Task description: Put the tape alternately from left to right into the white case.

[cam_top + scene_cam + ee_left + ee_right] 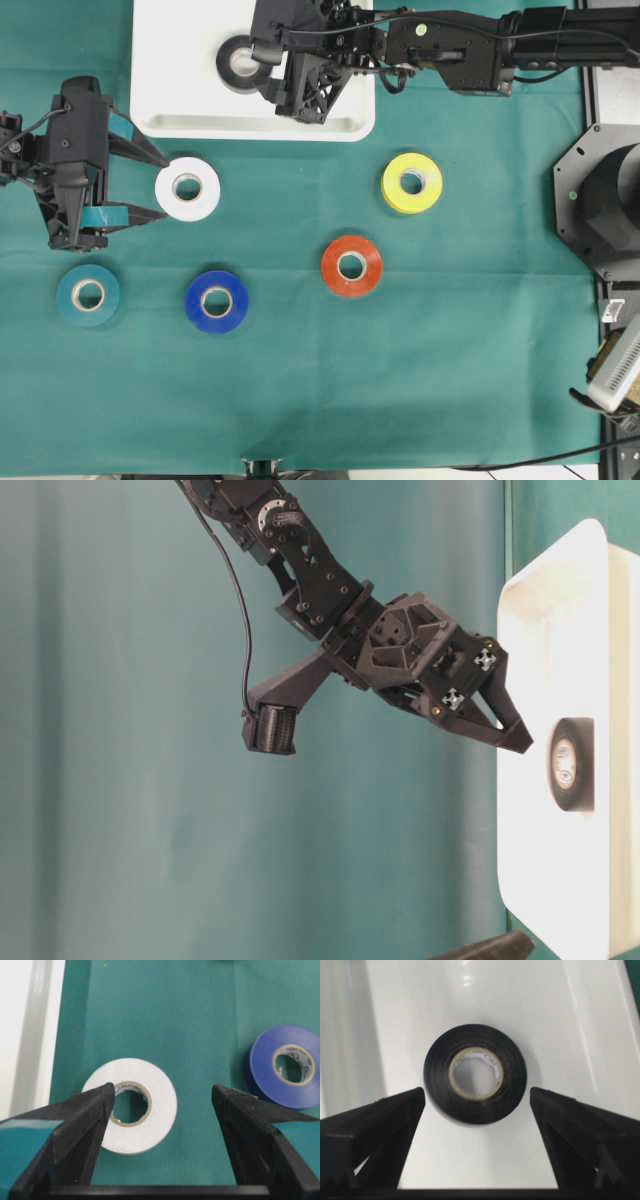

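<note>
Green-clothed counter [400, 380]: only overhead shows red, yellow, teal rolls. Black tape roll [475, 1073] lies free in white plastic case [170, 60], right tool [477, 1097] spread; left tool [162, 1105] spread over white roll [131, 1105].

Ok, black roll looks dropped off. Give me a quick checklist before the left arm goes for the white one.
1. Black roll lying flat inside the white case: ok.
2. Right end effector open, its fingers clear of the black roll: ok.
3. Right arm out of the case: not ok, it hangs over it.
4. Left end effector open: ok.
5. White roll centred between the left fingers: not ok, it sits toward one finger.
6. Blue roll clear of the white roll: ok.
</note>
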